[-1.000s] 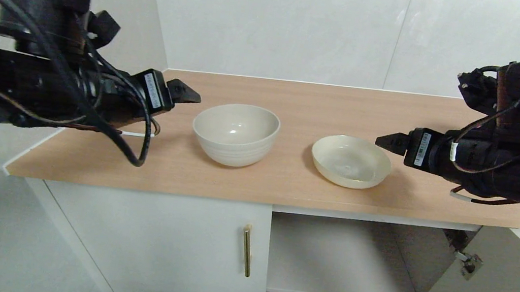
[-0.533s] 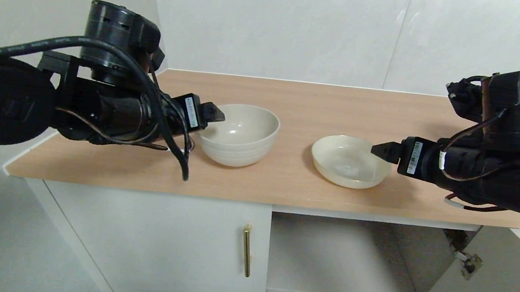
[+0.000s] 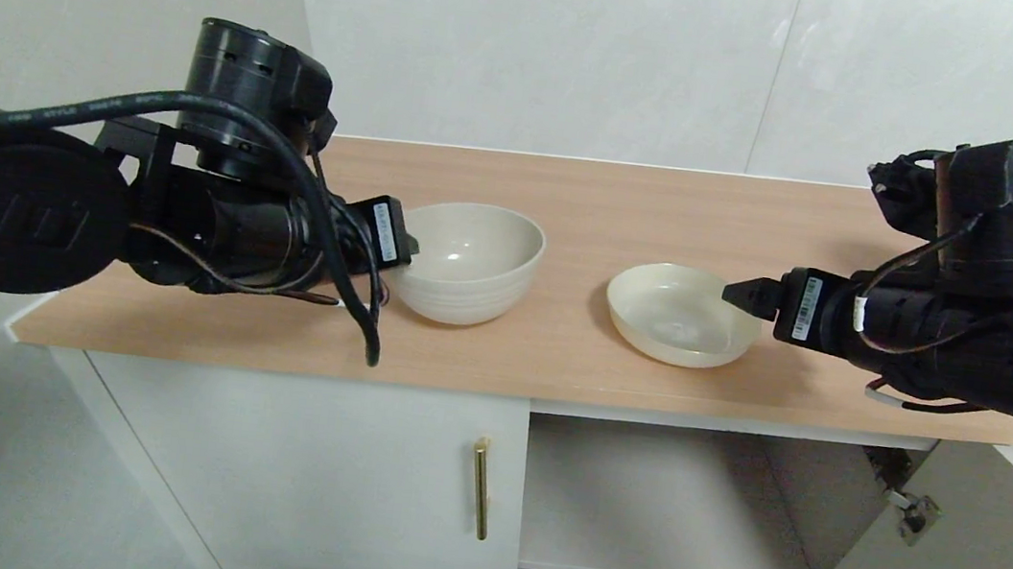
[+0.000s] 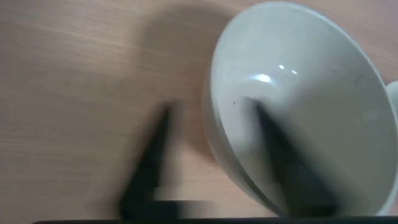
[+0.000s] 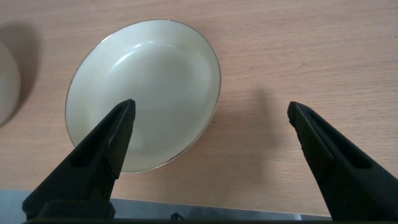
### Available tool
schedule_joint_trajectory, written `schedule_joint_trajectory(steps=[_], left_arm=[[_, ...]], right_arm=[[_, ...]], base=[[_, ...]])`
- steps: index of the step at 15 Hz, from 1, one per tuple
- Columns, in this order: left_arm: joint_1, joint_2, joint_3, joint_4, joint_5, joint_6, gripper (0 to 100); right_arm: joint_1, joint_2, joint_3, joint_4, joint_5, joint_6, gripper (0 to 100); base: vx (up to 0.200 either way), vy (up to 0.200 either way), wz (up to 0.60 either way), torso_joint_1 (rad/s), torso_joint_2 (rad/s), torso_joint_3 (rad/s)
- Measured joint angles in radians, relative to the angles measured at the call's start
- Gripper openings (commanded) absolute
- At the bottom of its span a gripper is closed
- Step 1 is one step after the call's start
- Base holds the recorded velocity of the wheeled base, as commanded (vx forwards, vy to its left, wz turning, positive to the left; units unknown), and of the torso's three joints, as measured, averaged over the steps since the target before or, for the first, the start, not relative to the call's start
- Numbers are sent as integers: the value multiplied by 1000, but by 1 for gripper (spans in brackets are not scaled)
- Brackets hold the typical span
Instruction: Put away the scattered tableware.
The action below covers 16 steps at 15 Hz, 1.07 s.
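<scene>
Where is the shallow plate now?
In the head view, the shallow plate lies on the counter, right of the deep bowl, beside the right end effector.

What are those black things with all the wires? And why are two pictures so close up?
They are a robot's left arm and right arm, each ending in a two-finger gripper. The wide picture comes from a camera on the robot's head. The two close-ups come from cameras on its wrists. On the wooden counter sit a bowl and a shallow dish. The left gripper is open, one finger inside the bowl and one outside. The right gripper is open across the dish's edge. Nothing is held yet.
</scene>
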<state>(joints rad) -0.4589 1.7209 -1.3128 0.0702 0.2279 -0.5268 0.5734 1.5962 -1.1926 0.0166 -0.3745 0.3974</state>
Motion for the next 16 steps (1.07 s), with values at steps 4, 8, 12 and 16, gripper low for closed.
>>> schedule_joint_trajectory(steps=[4,8,12,16], left_arm=[[-6,-45,21,3,-1,1,0],[-15,-137,73,0,-8,9,0],[-21,-233,111,0,-53,10,0],[-22,-274,127,0,-70,9,0]], right_arm=[[0,10,-3,0,-1,0,100],[-4,16,-7,0,-4,0,100],[-6,39,-9,-20,-56,-2,100],[-5,84,-11,-40,-72,-4,100]], base=[[0,0,0,0,0,0],[0,0,0,0,0,0],[0,0,0,0,0,0],[0,0,0,0,0,0]])
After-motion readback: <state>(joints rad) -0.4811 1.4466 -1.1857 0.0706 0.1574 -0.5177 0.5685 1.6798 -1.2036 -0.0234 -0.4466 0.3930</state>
